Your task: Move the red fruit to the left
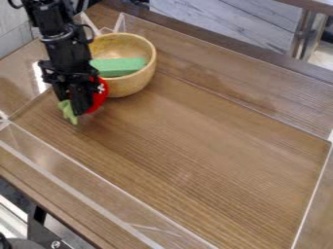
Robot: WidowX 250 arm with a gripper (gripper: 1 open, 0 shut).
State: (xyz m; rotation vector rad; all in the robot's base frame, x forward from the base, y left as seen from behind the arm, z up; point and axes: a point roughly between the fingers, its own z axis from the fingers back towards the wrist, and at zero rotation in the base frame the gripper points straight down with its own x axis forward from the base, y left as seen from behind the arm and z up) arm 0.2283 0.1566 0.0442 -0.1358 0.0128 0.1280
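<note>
While the black gripper (78, 100) points down, its jaws are squeezed tight on the red fruit (93, 93), whose green leafy end (70, 111) pokes out below. They sit at about nine o'clock on the wooden table (208, 136), just beside the yellow bowl (128, 60) holding a green block (125, 66).

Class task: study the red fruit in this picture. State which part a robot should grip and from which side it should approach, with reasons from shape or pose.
Grip the red fruit across its rounded red body, coming from straight above. The end effector is shut on it that way now, pointing down. The body looks soft and plump, while the green leafy end is thin and floppy.
</note>
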